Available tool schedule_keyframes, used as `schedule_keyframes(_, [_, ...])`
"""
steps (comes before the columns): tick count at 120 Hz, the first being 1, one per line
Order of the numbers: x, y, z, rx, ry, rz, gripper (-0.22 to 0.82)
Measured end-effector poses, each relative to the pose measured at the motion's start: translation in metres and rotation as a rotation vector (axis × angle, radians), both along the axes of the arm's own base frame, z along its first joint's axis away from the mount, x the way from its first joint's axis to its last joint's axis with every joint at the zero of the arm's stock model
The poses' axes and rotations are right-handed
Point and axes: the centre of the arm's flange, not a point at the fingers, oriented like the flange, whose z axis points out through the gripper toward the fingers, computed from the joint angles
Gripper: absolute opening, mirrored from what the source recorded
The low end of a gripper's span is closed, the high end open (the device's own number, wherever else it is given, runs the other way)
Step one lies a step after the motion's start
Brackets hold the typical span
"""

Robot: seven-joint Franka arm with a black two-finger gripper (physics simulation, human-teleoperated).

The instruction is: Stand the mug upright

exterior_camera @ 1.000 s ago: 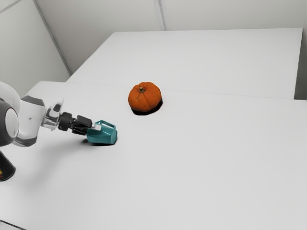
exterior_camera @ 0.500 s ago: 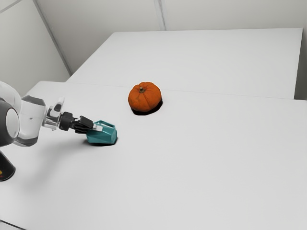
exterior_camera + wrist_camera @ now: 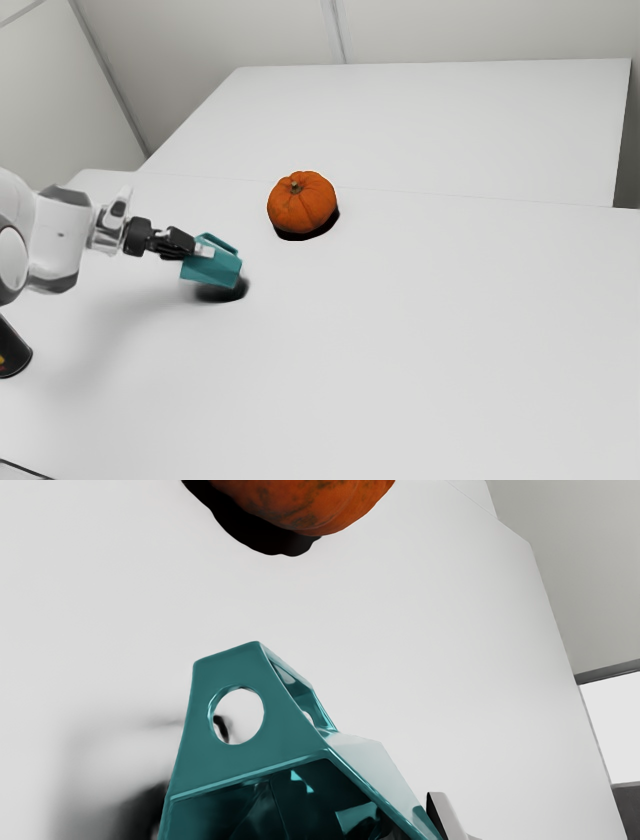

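The black gripper (image 3: 204, 251) is at the left of the exterior view, shut on the teal faceted mug (image 3: 222, 268). The mug hangs just above the table, tilted, with its far end lower and a dark shadow beneath. Its handle is on the upper side. In the wrist view, the gripper (image 3: 300, 830) has the mug (image 3: 215, 770) between its fingers; the mouth faces my hand and the handle with its round hole points towards the pumpkin. One fingertip (image 3: 444, 812) shows beside the mug's wall; the other is mostly hidden.
An orange pumpkin (image 3: 302, 204) stands on the white table (image 3: 400, 330), beyond the mug towards the back and the exterior view's right. In the wrist view the pumpkin (image 3: 310, 505) lies past the handle. Behind the table is another white surface (image 3: 420, 125).
My gripper has risen slightly with the mug, which has left the table and tipped so that its far end points lower. The pumpkin has stayed still.
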Motion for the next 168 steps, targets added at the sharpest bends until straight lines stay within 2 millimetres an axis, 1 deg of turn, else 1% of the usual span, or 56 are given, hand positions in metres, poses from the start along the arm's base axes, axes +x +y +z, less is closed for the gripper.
schedule_keyframes(12, [0.002, -0.004, 0.019, 0.005, -0.033, -0.007, -0.18])
schedule_keyframes(24, [0.005, -0.018, 0.045, 0.016, -0.071, -0.036, -0.18])
schedule_keyframes(32, [0.005, -0.033, 0.068, 0.049, -0.093, -0.081, -0.18])
schedule_keyframes(45, [-0.008, -0.059, 0.095, 0.117, -0.105, -0.145, -0.18])
schedule_keyframes(53, [-0.012, -0.076, 0.103, 0.191, -0.098, -0.191, -0.18])
schedule_keyframes(62, [-0.013, -0.098, 0.111, 0.297, -0.093, -0.251, -0.18])
schedule_keyframes(72, [-0.012, -0.121, 0.112, 0.413, -0.083, -0.318, -0.18])
schedule_keyframes(86, [-0.004, -0.15, 0.118, 0.603, -0.077, -0.42, -0.18])
schedule_keyframes(96, [0.002, -0.164, 0.122, 0.721, -0.079, -0.469, -0.18])
schedule_keyframes(105, [0.005, -0.171, 0.122, 0.81, -0.081, -0.493, -0.18])
schedule_keyframes(116, [0.008, -0.174, 0.119, 0.898, -0.073, -0.508, -0.18])
schedule_keyframes(134, [-0.001, -0.174, 0.098, 0.964, -0.035, -0.499, -0.18])
schedule_keyframes(153, [-0.007, -0.164, 0.08, 0.991, -0.003, -0.447, -0.18])
schedule_keyframes(168, [-0.006, -0.153, 0.07, 1.006, 0.013, -0.394, -0.18])
